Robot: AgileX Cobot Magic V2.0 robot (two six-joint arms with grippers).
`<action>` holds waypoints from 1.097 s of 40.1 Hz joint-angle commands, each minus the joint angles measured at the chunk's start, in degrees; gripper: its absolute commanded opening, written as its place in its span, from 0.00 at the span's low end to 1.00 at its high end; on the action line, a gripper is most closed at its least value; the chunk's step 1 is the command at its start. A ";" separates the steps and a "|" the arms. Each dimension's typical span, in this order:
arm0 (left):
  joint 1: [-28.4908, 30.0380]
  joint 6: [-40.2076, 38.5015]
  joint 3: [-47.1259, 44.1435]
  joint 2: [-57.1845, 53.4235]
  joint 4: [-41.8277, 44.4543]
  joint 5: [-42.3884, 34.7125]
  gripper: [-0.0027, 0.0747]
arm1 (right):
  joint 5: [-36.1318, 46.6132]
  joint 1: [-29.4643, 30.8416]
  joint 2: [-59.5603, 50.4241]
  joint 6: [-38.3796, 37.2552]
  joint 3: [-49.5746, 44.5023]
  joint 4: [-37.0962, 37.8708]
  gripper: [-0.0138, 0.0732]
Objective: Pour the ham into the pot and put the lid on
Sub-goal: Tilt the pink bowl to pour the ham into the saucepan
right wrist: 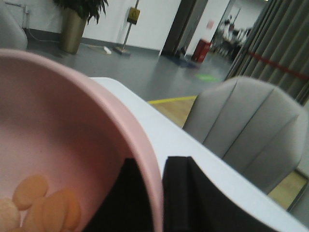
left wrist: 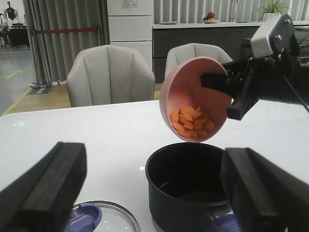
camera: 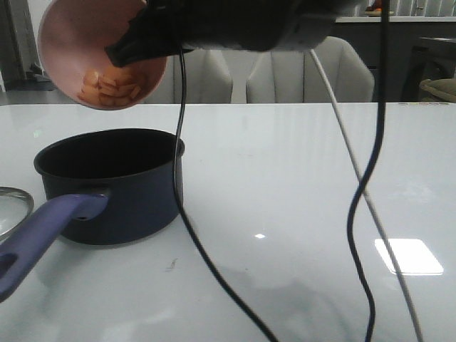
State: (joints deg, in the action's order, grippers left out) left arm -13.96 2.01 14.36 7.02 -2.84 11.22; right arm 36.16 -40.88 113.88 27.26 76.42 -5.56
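From the front, the right gripper (camera: 135,43) holds the pink bowl (camera: 71,43) by its rim, tilted steeply in the air above the pot (camera: 114,189). The ham (camera: 110,89) lies heaped against the bowl's lowest wall, all of it inside. The pot stands on the white desk (camera: 285,178), its long purple-blue handle (camera: 43,231) pointing toward the camera. The rim of the lid (camera: 13,208) shows at the picture's left edge, flat on the desk just beside the handle. Black and white cables (camera: 360,214) hang down in front.

In the left wrist view, the left gripper (left wrist: 154,198) has its jaws spread wide, nothing between them, hovering over the desk with the pot (left wrist: 188,188) and the lid (left wrist: 104,217) below. The lid's blue knob (left wrist: 87,216) is partly visible. Beyond, the tilted bowl (left wrist: 193,99) hangs directly over the pot's opening with the ham (left wrist: 190,123) gathered near its low edge, the right gripper (left wrist: 219,82) pinching the rim. Grey chairs (left wrist: 108,75) stand behind the desk.

In the right wrist view, the jaws are closed tight on the bowl's rim (right wrist: 145,169), one finger inside the wall and one outside. Orange ham slices (right wrist: 46,203) rest low in the bowl.
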 commanded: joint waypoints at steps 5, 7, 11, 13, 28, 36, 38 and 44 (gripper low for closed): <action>-0.36 0.02 1.47 0.46 -0.54 -4.89 0.81 | 23.95 -1.94 -0.92 17.19 -2.08 1.45 0.31; -0.36 0.02 1.47 0.42 -0.54 -4.89 0.81 | 28.68 -2.45 0.04 21.54 -2.57 1.45 0.31; -0.36 0.02 1.47 0.42 -0.54 -4.89 0.81 | 34.92 -2.71 1.97 26.63 -2.69 1.58 0.31; -0.36 0.02 1.47 0.42 -0.54 -4.89 0.81 | 35.36 -2.71 2.66 27.58 -2.69 1.57 0.31; -0.36 0.02 1.47 0.42 -0.54 -4.89 0.81 | 34.71 -2.71 4.50 16.78 -2.69 -1.63 0.31; -0.36 0.02 1.47 0.42 -0.54 -4.89 0.81 | 15.58 -2.71 -2.03 5.18 -2.04 -12.87 0.31; -0.36 0.02 1.47 0.42 -0.54 -4.89 0.81 | 8.30 -2.66 -4.47 5.12 -1.32 -16.78 0.31; -0.36 0.02 1.47 0.42 -0.54 -4.89 0.81 | -10.00 -1.42 -12.25 5.18 -0.49 -23.70 0.31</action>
State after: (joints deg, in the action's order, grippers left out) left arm -13.96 2.01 14.36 6.93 -2.84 11.22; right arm 31.64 -43.18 109.57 32.93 73.65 -25.90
